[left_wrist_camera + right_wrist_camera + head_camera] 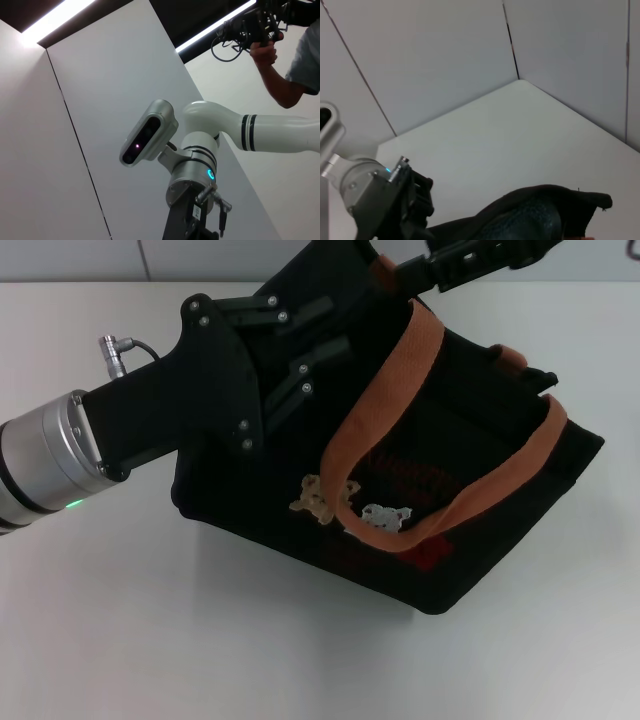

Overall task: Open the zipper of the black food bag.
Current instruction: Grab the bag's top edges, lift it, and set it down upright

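The black food bag [470,500] sits tilted on the white table [150,640], its orange-brown handles [395,380] looping over its front. Small bear pictures [320,498] and a red mark [430,555] show on the front face. My left gripper [335,328] reaches in from the left and rests against the bag's upper left corner, its tips lost against the black fabric. My right gripper [445,268] is at the bag's far top edge, mostly cut off by the frame. I cannot make out the zipper. The right wrist view shows a fold of the bag [535,215] and the left arm's wrist [365,185].
White wall panels [445,60] close off the table's far side and corner. The left wrist view points upward at my right arm [260,135] and its wrist camera. A person holding a black hand controller stands beyond.
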`<action>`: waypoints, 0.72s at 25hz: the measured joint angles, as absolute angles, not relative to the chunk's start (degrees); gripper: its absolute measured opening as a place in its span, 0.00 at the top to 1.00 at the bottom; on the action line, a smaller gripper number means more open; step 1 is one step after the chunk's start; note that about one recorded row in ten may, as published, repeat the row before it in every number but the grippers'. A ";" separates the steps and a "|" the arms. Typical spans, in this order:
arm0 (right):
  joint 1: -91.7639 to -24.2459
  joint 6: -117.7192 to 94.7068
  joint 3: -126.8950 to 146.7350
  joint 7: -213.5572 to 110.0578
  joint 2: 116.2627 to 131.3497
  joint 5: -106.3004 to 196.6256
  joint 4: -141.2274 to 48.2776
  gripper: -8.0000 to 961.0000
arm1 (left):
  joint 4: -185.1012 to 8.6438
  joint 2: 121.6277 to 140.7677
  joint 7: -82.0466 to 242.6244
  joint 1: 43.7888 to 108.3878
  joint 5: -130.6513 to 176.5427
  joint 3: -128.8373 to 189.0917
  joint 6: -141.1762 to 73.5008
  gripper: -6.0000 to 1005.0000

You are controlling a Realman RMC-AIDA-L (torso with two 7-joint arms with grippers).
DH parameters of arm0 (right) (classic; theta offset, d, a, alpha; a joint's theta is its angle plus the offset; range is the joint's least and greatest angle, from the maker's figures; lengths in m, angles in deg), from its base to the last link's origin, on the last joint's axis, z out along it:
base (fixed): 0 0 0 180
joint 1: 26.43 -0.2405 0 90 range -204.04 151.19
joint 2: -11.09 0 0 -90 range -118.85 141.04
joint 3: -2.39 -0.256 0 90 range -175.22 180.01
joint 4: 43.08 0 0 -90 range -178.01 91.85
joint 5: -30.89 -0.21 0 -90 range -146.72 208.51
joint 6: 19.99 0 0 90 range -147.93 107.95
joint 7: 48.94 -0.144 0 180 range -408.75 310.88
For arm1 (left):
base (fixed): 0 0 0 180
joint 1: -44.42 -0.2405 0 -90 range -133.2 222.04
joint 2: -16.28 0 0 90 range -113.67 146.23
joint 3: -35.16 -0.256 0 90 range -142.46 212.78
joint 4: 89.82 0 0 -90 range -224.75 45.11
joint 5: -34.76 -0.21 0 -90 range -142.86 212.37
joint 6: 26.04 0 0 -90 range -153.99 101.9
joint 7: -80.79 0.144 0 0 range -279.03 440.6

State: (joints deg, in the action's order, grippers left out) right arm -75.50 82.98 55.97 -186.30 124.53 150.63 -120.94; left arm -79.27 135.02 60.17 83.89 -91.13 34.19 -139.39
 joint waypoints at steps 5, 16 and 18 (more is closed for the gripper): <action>-75.78 81.06 58.64 -186.29 124.93 151.58 -120.45 0.28 | -79.28 135.02 60.17 84.07 -91.07 33.61 -139.40 0.80; -77.46 78.08 62.96 -185.61 127.30 155.18 -119.82 0.44 | -79.27 135.02 60.23 84.46 -90.94 33.40 -139.43 0.80; -77.63 76.68 63.94 -185.51 128.02 157.64 -120.12 0.44 | -79.27 135.02 60.23 84.56 -90.97 33.39 -139.42 0.80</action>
State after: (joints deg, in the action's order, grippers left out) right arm -77.63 76.68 63.94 -185.51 128.02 157.64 -120.12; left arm -79.27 135.02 60.23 84.56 -90.97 33.39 -139.42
